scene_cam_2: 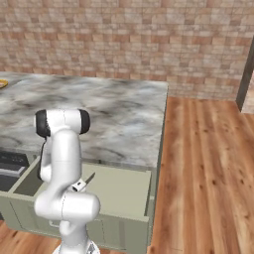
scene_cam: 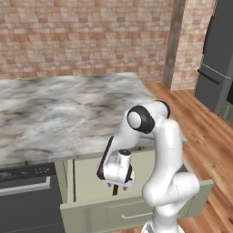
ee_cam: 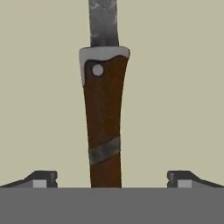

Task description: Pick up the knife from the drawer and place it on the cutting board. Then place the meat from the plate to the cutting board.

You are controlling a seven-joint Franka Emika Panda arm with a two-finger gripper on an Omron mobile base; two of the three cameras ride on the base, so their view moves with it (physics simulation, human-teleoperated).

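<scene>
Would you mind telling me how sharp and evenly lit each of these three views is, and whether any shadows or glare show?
Hand view: close and soft-edged, the knife flatly lit on the pale drawer floor, no glare, no shadow to speak of. Left base view: even light, slightly blurred marble counter, the open gripper dark underneath. Right base view: the same flat lighting, faint shade inside the drawer.

Kitchen, marble counter [scene_cam: 59,113], brick wall [scene_cam: 82,36]

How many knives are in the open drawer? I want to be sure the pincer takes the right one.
1. The knife lies on the drawer floor, straight below the open pincer, handle between its tips. The arm hides part of the drawer.
</scene>
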